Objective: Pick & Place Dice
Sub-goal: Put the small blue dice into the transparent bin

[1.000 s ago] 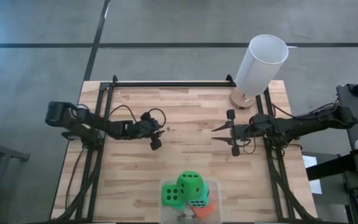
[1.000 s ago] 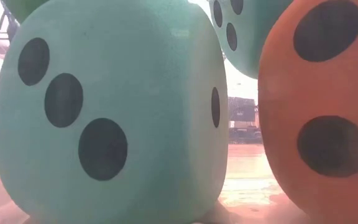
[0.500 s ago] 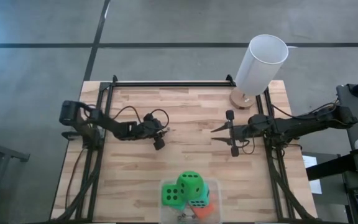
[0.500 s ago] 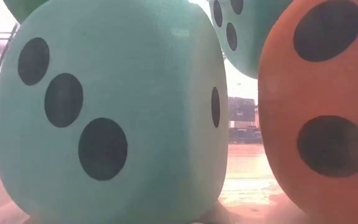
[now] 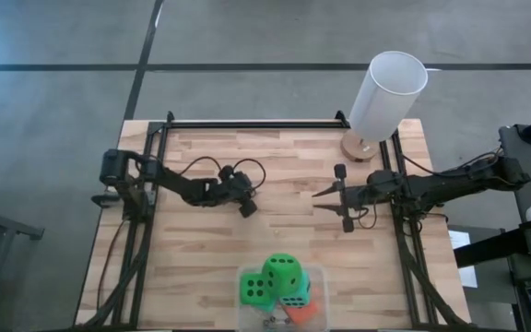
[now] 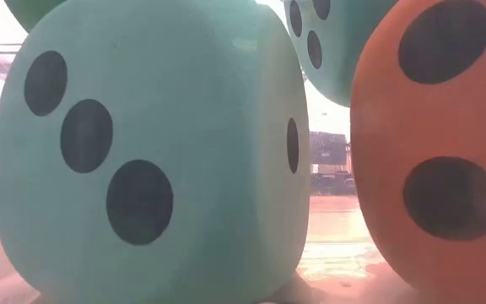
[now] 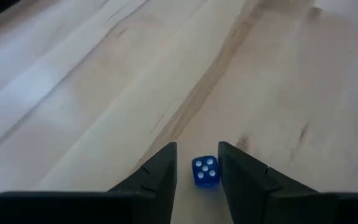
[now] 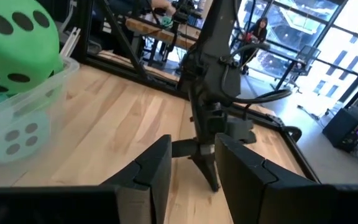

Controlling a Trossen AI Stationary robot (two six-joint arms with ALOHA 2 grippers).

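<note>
Left wrist view: a small blue die (image 7: 205, 171) lies on the table (image 7: 92, 93) between the parted fingers of the left gripper (image 7: 197, 168), not yet held. High view: this gripper (image 5: 246, 205) sits at 11 o'clock from the bin (image 5: 313, 277) of large dice (image 5: 284, 273). Good practice is probably to centre the die, then close squarely. The right gripper (image 5: 344, 197) waits at 1 o'clock, parted, holding nothing.

Two large bright green soft dice (image 5: 273, 278) with black pips sit atop a teal one (image 5: 294, 300) and an orange-red one (image 5: 302, 314), piled at the table's near edge; a tiny blue translucent die (image 7: 205, 171) lies on bare wood
</note>
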